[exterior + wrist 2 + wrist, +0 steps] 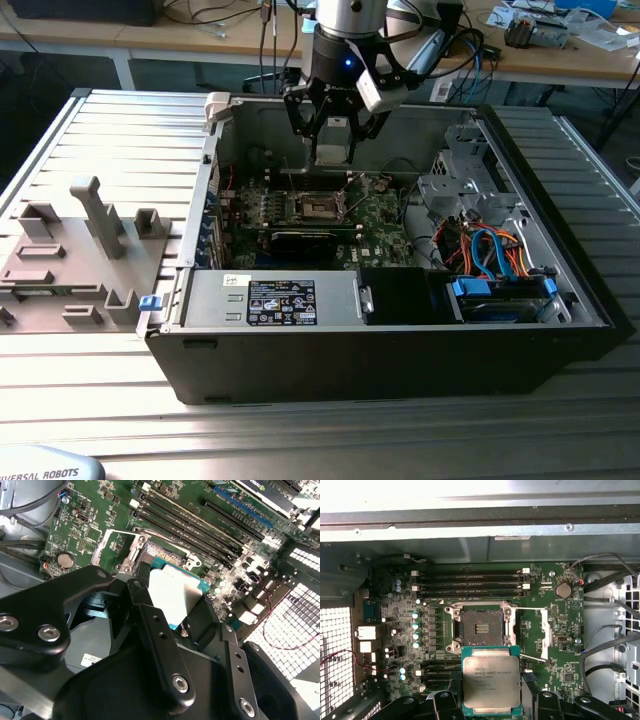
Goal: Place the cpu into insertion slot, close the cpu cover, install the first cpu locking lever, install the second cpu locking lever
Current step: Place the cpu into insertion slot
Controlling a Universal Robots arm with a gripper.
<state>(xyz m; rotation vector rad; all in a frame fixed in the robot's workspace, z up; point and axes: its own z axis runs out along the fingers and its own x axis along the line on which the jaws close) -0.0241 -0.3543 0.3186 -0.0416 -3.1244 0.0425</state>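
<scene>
- the jaws of your gripper (333, 150) pinch the cpu (491, 685) by opposite edges.
- it hangs near the empty insertion slot (481, 627), not touching.
- likely light, stiff, fragile: keep to edges.

I work over a ribbed metal table (330, 440). An open black case (380, 350) lies on its side on the ribs. Just beside the case, on the exterior view's left of it, a grey fixture (75, 255) with upright posts rests on the same ribs.

Held cpu (491, 684) near insertion slot (481, 628).
</scene>
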